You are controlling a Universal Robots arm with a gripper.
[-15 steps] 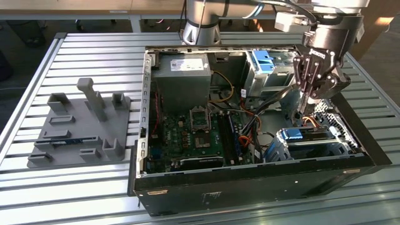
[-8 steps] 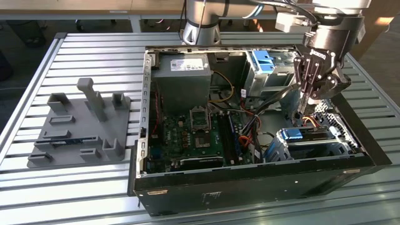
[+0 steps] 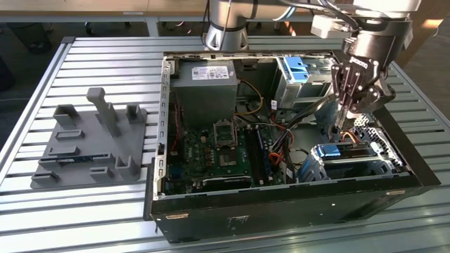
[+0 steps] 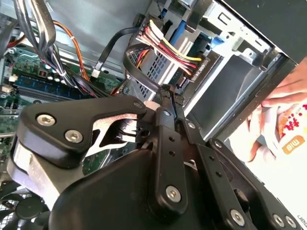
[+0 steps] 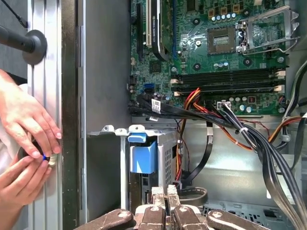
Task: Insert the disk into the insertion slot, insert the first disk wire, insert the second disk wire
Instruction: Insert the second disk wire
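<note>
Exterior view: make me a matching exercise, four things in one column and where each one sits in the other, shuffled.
1. disk
2. power supply
3. grey fixture plate
4. gripper

A. on the slatted table, outside the computer case
B. seated in the insertion slot
C. hanging just above the insertion slot
D. against the case's far wall, white sticker showing

Pairs: 1-B, 2-D, 3-A, 4-C
</note>
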